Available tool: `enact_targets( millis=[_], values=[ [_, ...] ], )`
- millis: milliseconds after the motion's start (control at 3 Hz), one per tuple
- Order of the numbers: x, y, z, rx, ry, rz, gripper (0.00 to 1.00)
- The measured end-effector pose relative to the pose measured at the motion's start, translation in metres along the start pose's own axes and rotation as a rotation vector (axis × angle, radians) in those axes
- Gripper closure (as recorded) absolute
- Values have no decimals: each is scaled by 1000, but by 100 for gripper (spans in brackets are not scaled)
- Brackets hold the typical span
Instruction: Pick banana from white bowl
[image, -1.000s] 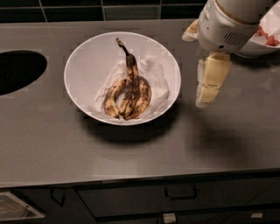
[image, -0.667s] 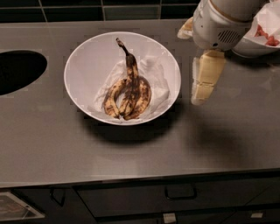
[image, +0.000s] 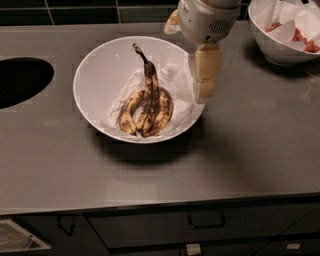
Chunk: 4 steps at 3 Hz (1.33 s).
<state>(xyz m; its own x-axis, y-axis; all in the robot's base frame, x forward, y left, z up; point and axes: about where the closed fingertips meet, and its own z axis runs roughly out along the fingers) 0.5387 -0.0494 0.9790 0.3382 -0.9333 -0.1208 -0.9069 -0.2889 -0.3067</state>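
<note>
The white bowl, wide and lined with crumpled white paper, stands on the grey counter left of centre. Three bananas lie in it side by side. The banana is the longest and darkest one in the middle, with its long dark stem pointing to the back. Two shorter, yellower spotted bananas flank it. My gripper hangs from the white wrist at the top and sits over the bowl's right rim, to the right of the bananas and apart from them. It holds nothing that I can see.
A second white bowl with red-pink pieces and paper stands at the back right. A dark round opening is cut into the counter at the left. The counter's front edge runs above dark drawers.
My gripper has moved left, from beside the bowl on the right to over its right rim. The bowl and bananas have not moved.
</note>
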Motion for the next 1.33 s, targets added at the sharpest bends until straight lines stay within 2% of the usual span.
enact_targets(
  millis=[333, 667, 1000, 1333],
  values=[
    [-24, -20, 21, -55, -16, -146, 0],
    [-26, -24, 21, -41, -20, -148, 0],
    [-35, -36, 31, -64, 29, -190, 0],
    [-38, -47, 37, -42, 51, -183, 0]
  ],
)
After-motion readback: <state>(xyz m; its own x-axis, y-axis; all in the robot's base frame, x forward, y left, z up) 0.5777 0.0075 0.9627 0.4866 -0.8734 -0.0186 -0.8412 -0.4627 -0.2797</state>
